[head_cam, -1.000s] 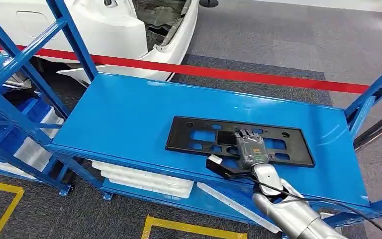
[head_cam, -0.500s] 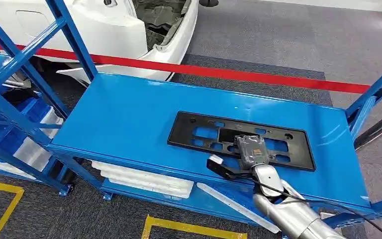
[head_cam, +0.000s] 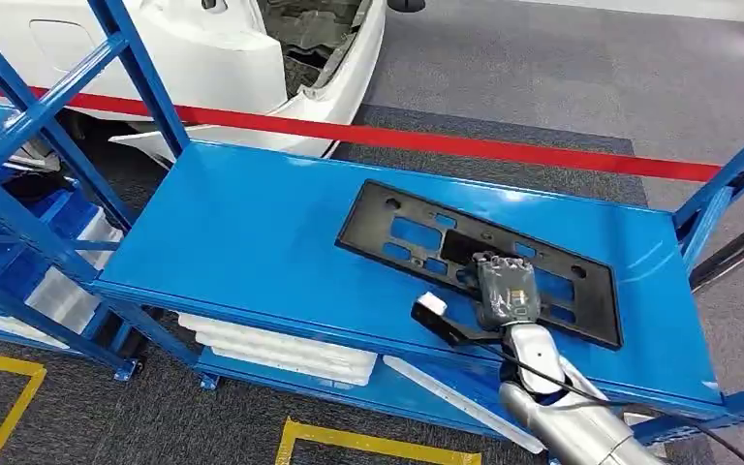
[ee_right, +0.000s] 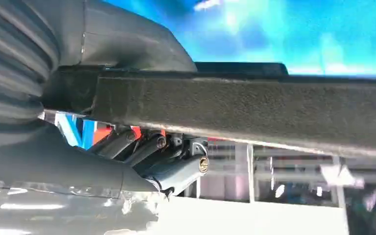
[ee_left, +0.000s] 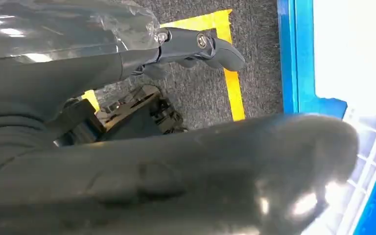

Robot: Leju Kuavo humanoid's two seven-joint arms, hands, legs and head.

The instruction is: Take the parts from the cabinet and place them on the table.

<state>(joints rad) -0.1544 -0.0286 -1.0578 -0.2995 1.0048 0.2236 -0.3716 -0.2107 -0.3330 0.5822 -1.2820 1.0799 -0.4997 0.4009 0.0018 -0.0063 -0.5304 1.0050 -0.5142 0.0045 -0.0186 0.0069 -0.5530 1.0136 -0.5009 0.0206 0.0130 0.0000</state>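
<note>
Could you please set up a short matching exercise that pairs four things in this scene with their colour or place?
Things:
1. black plate part
2. shelf top
3. tape line
4. right robot hand

Descriptions:
A. red, across the grey floor beyond the shelf
B. blue, beneath the part
C. gripping the part's near edge
D. held askew above the shelf, full of cut-outs

Pairs: 1-D, 2-B, 3-A, 4-C
</note>
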